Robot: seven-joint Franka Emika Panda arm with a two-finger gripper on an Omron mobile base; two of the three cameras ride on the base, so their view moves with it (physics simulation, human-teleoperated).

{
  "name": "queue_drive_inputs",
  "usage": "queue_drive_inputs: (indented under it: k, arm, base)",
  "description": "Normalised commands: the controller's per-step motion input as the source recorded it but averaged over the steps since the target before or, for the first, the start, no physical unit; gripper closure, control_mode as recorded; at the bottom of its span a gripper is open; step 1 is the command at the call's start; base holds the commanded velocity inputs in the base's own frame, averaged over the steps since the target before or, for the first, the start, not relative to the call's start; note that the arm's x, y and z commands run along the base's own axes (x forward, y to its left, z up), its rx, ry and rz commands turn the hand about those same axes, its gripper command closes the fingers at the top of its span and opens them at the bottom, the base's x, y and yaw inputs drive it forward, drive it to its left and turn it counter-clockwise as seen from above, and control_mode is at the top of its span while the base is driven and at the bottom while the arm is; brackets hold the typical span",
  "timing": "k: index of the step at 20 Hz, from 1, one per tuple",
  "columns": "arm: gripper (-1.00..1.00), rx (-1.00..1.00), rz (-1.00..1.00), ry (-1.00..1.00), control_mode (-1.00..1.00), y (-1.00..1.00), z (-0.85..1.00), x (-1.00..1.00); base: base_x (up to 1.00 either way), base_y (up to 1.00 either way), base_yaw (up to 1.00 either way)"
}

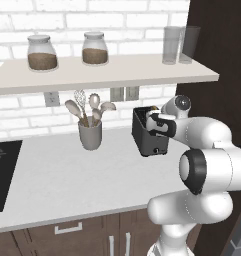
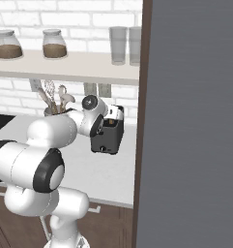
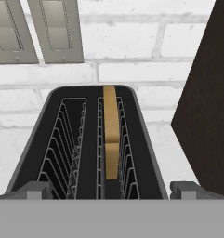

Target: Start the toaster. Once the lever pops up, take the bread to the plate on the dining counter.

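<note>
Hand view is looking down at a slant into the toaster (image 3: 88,144), with the tool (image 3: 111,189) hanging just above its near end, jaws standing wide apart and gripping nothing. Counting left to right in this view: two wall switch plates (image 3: 39,28), two toaster slots, the left slot sitting empty, the right slot carrying one bread (image 3: 111,135) slice on edge, its top edge showing between the wire guides; one dark cabinet side (image 3: 206,93) is closing off the right. Left base view, left to right: one black cooktop (image 1: 2,170) at the edge of the desk (image 1: 67,175), two filled jars (image 1: 42,52) on the shelf, one grey utensil cup (image 1: 90,135) holding several spoons and a whisk, the one toaster near the dark cabinet, two clear glasses (image 1: 179,45) above it. Judging the step: starting the toaster is in hand, and the lever looks not yet pressed, though I cannot see the lever itself. Next move is probably calling for shifting the tool to the lever on the narrow face and pushing down, keeping clear of the cabinet side close by.
</note>
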Motion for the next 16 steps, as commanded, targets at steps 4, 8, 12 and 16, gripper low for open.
queue_drive_inputs:
  k: [4, 8, 12, 16]
  arm:
    - [-1.0, 0.0, 0.0, 0.0, -1.0, 0.0, 0.0, 0.0]
    - [-1.0, 0.0, 0.0, 0.0, -1.0, 0.0, 0.0, 0.0]
    - [-1.0, 0.0, 0.0, 0.0, -1.0, 0.0, 0.0, 0.0]
    - [-1.0, 0.0, 0.0, 0.0, -1.0, 0.0, 0.0, 0.0]
  base:
    - [0.0, 0.0, 0.0]
    - [0.0, 0.0, 0.0]
    - [0.0, 0.0, 0.0]
    - [0.0, 0.0, 0.0]
